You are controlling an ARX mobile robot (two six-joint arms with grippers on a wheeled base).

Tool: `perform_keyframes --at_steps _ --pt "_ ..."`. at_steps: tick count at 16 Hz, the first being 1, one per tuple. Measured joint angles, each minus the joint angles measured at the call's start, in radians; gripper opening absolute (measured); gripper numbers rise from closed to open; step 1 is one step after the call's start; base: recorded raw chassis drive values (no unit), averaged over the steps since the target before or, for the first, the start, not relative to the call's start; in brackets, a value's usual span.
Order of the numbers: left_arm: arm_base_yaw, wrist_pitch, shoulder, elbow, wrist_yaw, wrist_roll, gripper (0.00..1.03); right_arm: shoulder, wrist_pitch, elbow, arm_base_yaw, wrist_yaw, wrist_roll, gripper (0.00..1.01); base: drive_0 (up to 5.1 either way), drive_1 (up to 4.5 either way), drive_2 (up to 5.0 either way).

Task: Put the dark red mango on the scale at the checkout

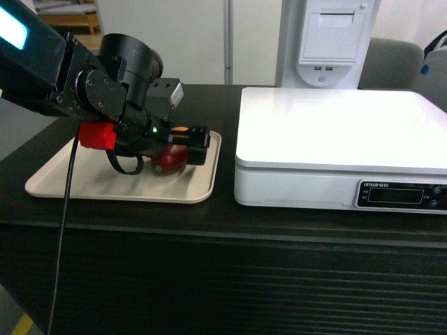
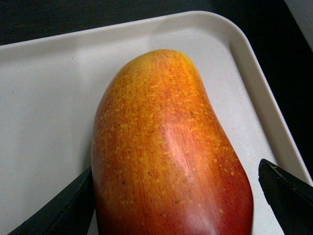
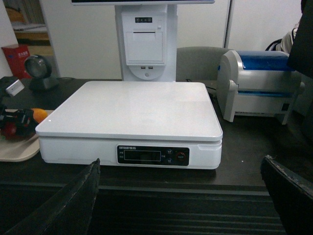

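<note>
Mango (image 2: pixel 168 147) lying on its side in the beige tray (image 1: pixel 52 183), left of the scale (image 1: pixel 342 129). Left gripper (image 2: pixel 173 196) straddles its red end, jaws spread and not yet clamped, positioned for pickup. Right gripper (image 3: pixel 186 196) waits open before the scale, holding nothing.

scale (image 1: pixel 342 139) | display strip (image 1: pixel 399 195) lettering | too blurred to read

Dark red mango (image 2: pixel 168 152) – orange-yellow at one end – lies on the beige tray (image 2: pixel 44 98).
</note>
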Motion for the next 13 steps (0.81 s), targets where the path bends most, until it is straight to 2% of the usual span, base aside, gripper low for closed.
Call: perform_keyframes --at_steps 2,5,6,10,13 --pt "0.004 -0.003 0.029 0.016 -0.024 0.028 0.98 0.000 0.000 0.000 0.000 0.000 0.000 0.98 0.0 0.00 0.0" --pt "0.008 0.031 0.034 0.011 -0.032 0.040 0.71 0.000 0.000 0.000 0.000 0.000 0.000 0.98 0.0 0.00 0.0" --pt "0.008 0.050 0.031 -0.003 -0.033 0.042 0.66 0.000 0.000 0.000 0.000 0.000 0.000 0.98 0.0 0.00 0.0" --pt "-0.010 0.174 -0.124 -0.198 -0.039 0.063 0.64 0.000 0.000 0.000 0.000 0.000 0.000 0.98 0.0 0.00 0.0" --pt "-0.081 0.283 -0.380 -0.363 -0.036 0.103 0.63 0.000 0.000 0.000 0.000 0.000 0.000 0.98 0.0 0.00 0.0"
